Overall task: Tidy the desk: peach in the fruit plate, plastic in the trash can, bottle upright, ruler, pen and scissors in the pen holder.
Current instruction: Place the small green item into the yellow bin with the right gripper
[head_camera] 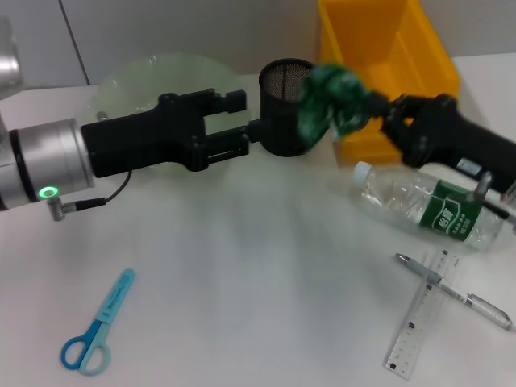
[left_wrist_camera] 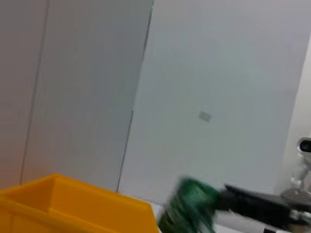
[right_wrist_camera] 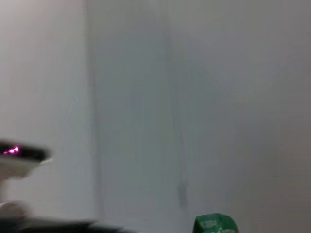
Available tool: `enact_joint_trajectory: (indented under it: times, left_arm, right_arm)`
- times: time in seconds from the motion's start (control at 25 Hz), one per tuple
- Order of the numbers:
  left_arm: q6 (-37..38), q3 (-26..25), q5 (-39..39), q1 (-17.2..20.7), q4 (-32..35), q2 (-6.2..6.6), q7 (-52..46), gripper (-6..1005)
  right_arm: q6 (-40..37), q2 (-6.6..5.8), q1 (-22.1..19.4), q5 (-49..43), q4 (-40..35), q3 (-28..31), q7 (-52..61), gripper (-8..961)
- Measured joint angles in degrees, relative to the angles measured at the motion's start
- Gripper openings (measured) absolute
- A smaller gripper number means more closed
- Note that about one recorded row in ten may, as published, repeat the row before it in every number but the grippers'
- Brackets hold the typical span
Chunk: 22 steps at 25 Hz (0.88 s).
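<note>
The right gripper (head_camera: 379, 113) reaches in from the right, clamped on the crumpled green plastic (head_camera: 332, 103), held raised just beside the yellow trash can (head_camera: 403, 56) and black mesh pen holder (head_camera: 282, 101); the left gripper (head_camera: 238, 121) hovers level, fingers apart

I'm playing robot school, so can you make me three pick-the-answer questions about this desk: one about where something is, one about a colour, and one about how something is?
1. Where do the blue-handled scissors lie?
A. in the black mesh pen holder
B. on the white desk
C. in the yellow plastic bin

2. What colour is the crumpled plastic held by the right gripper?
A. green
B. red
C. pink

3. How is the clear plastic bottle?
A. upright
B. lying down
C. in the bin

Answers: 1 B, they rest flat on the desk near the front; 2 A, the wad is green; 3 B, it lies sideways.
</note>
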Motion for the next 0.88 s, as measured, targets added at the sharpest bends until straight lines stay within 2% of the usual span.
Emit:
enact_joint_trajectory:
  times: [0.16,0.24,0.36,0.44,0.48,0.64,0.76,0.88]
  left_arm:
    - [0.93,-0.43,-0.21,1.49,0.11,0.06,-0.06,561]
    - [0.93,-0.43,-0.21,1.49,0.11,0.06,-0.06,602]
    - [1.41,-0.38,-0.22,3.48,-0.34,0.07,-0.07,699]
    - [1.48,-0.23,-0.22,3.75,-0.39,0.06,-0.07,776]
    - [1.56,-0.07,-0.22,4.07,-0.41,0.03,-0.09,814]
    - [1.54,0.15,-0.01,4.65,-0.43,0.01,-0.14,814]
    - [0.99,0.11,0.25,6.3,-0.66,0.04,0.55,815]
    - [0.73,-0.17,0.27,7.18,-0.76,0.05,0.76,815]
  right_arm:
    - [4.31,1.16,0.27,0.11,-0.14,9.83,-1.1,-1]
    - [7.16,1.29,0.95,0.21,0.04,14.91,-1.52,-1]
    - [11.93,1.4,2.52,0.34,0.46,21.15,-2.13,2]
    - [14.81,1.4,3.51,0.62,0.51,22.94,-2.26,4]
    - [16.23,1.39,4.05,0.8,0.55,23.26,-2.27,5]
    - [22.24,1.25,6.57,0.48,0.57,21.43,-1.45,10]
    - [28.0,0.96,8.41,-0.3,0.29,15.33,1.78,13]
    - [29.15,0.97,8.73,-0.2,-0.48,10.1,3.02,48]
